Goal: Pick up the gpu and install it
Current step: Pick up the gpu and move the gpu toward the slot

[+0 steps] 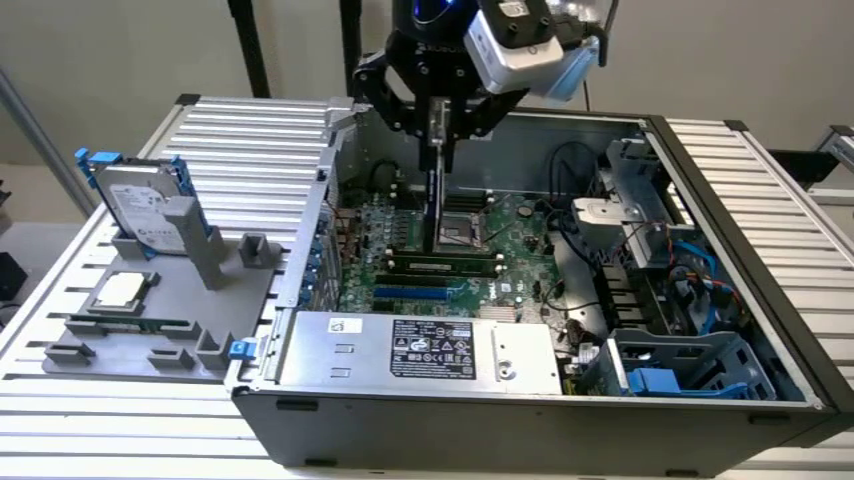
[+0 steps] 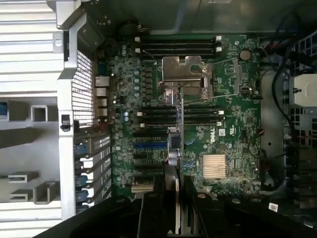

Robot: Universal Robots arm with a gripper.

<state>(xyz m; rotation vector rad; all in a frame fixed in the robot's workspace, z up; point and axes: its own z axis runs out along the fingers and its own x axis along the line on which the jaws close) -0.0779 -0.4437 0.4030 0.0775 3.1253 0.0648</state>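
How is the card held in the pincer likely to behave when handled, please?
The card hangs straight from the pincer, so it is probably stiff. It looks thin, so it is likely light for its length. Held by its top edge alone, it might tilt if bumped on the main board.

Dark gpu (image 1: 434, 205), green motherboard (image 2: 237, 134) — blue slot (image 2: 148, 146), silver ribbed table (image 1: 767, 200)
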